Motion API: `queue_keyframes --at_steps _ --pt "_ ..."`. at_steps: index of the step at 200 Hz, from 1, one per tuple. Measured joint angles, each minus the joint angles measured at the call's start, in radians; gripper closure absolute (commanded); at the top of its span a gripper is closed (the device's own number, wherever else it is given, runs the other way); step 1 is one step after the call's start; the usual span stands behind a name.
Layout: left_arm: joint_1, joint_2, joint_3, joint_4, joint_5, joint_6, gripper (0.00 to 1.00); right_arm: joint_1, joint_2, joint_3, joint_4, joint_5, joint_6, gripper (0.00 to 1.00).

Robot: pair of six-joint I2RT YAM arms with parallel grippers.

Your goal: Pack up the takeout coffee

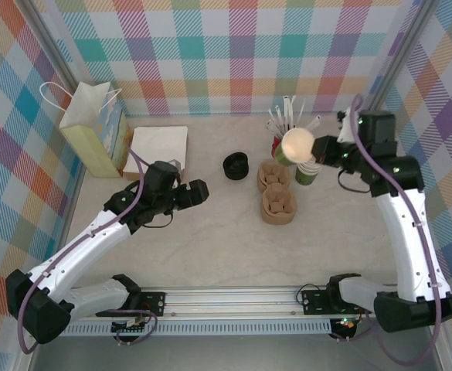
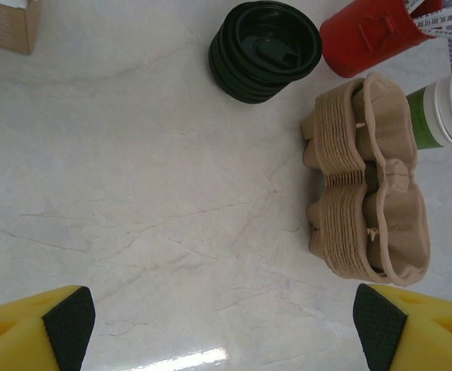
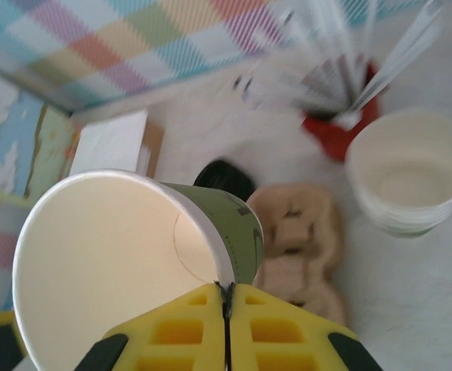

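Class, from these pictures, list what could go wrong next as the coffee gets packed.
The right fingers pinch only the thin wall of the olive-green paper cup; it may slip or crumple.
The red cup of white straws stands close beside it; a swing could knock it over.

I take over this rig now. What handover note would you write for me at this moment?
Left hand: open, empty, over the table near the black lids.
Right hand: shut on the rim of the paper cup, held tilted beside the cup stack.
Done: one cup picked up.
Left: no lid on it yet; it is not in the pulp carrier.
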State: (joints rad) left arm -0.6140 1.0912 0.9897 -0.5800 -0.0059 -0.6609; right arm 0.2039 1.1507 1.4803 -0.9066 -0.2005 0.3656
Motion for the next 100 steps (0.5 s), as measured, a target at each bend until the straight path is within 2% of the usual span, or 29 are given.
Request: queue_keyframes --at_steps 51,100 --pt "0.000 -0.045 0.000 -0.027 -0.044 0.003 0.11 0.286 -0.001 -0.236 0.037 0.038 0.124 0.91" --pt "0.000 -0.068 0.000 -0.050 -0.074 0.003 0.11 0.442 0.109 -0.296 0.132 0.103 0.185 0.90"
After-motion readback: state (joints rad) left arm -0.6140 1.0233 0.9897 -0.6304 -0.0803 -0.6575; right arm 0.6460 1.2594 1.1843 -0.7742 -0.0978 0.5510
